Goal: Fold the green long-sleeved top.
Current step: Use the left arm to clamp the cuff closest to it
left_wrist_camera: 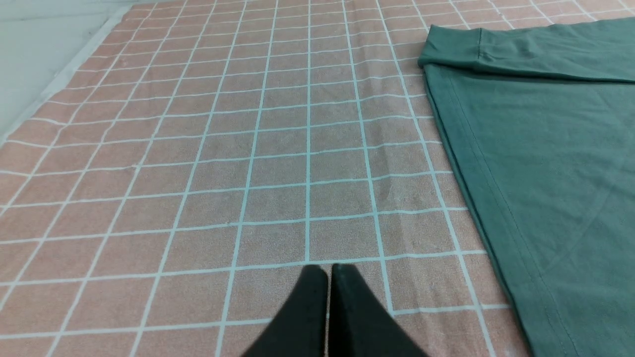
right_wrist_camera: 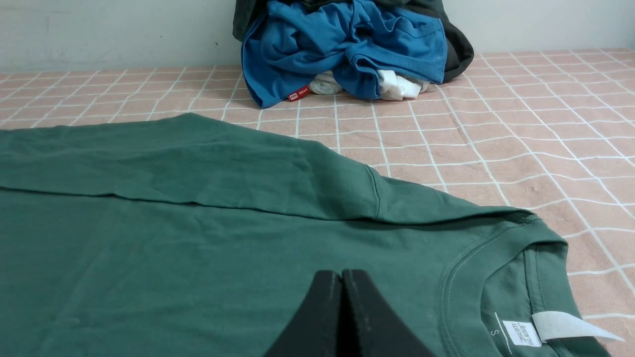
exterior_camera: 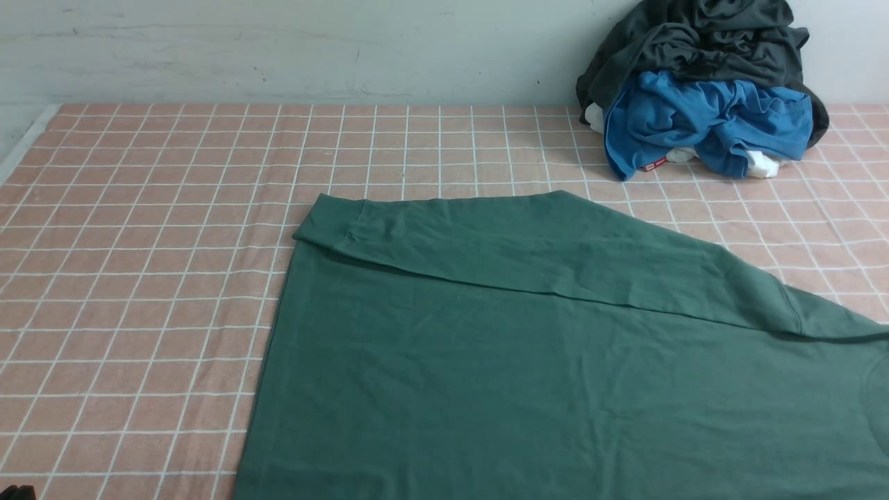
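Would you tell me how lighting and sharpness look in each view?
Front view: soft, even light, no glare, a thin shadow under the folded sleeve of the green long-sleeved top. Left wrist view: checked cloth crisp, left gripper a dark shape. Right wrist view: right gripper equally dark, neck label print unreadable.

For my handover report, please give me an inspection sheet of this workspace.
Surface: pink checked cloth, lying flat.
Job's things: green long-sleeved top spread flat, one sleeve folded across its body.
Clutter: blue garment, dark grey garment and white cloth piled at the far right, apart from the top.
Grippers: left gripper shut over bare cloth; right gripper shut over the top; both hold nothing.
Cables: nothing seen.
Surroundings: pale wall behind.
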